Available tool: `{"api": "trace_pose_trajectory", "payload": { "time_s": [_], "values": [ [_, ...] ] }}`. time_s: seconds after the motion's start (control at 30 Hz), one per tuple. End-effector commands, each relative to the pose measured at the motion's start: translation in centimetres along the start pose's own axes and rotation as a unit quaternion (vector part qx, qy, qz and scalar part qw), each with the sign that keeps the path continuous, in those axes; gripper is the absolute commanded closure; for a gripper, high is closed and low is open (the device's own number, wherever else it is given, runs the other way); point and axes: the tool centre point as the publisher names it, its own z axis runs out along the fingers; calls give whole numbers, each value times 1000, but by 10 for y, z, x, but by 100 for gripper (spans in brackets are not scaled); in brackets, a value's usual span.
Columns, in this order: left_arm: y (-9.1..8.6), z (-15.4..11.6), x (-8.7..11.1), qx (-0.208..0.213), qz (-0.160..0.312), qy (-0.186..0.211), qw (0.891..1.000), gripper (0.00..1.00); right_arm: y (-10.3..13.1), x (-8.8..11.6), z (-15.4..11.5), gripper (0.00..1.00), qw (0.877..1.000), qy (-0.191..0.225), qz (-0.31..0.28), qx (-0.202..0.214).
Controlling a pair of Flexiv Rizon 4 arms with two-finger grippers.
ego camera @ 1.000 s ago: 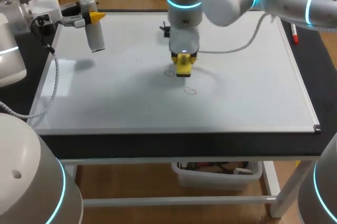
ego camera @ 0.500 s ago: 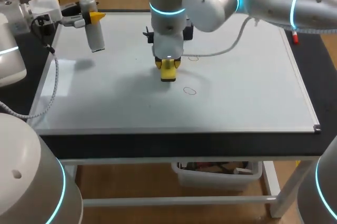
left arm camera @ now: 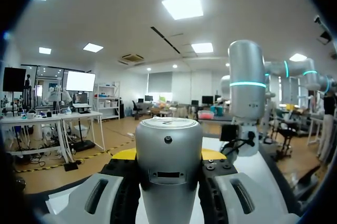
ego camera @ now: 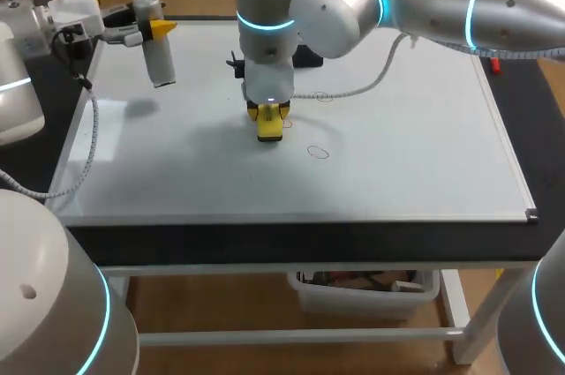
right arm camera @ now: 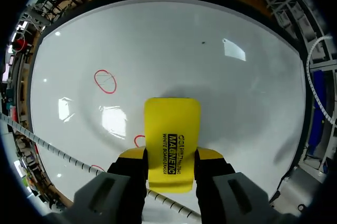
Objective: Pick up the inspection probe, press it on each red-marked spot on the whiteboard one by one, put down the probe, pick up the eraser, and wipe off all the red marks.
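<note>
The right claw (ego camera: pixel 269 114), clamped on the eraser (right arm camera: pixel 172 139), moves toward nine o'clock and down near a red mark (right arm camera: pixel 138 140), still above the board — so it is not wiping yet. The left claw (left arm camera: pixel 168 155) grips the probe (ego camera: pixel 159 62).

The desk (ego camera: pixel 300 243) has a black top, exposed as a strip along the front edge and at the right side. White legs and a crossbar support it. A pen (ego camera: pixel 497 63) with a red part lies on the right-hand strip, partly hidden.
</note>
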Motion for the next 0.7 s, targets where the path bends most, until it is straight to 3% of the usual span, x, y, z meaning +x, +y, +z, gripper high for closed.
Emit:
{"api": "trace_pose_trajectory", "payload": {
  "time_s": [0.03, 0.4, 0.7],
  "values": [
    [-1, 0, 1, 1, 1, -2, 1000, 100, -4, -2, 7, 100, 1000, 4, -1, -3],
    [-1, 0, 1, 1, 1, -2, 1000, 100, -3, 1, 15, 100, 1000, 11, -4, -7],
    [-1, 0, 1, 1, 1, -2, 1000, 100, -2, 17, 17, 100, 1000, 17, 13, -9]
  ]
}}
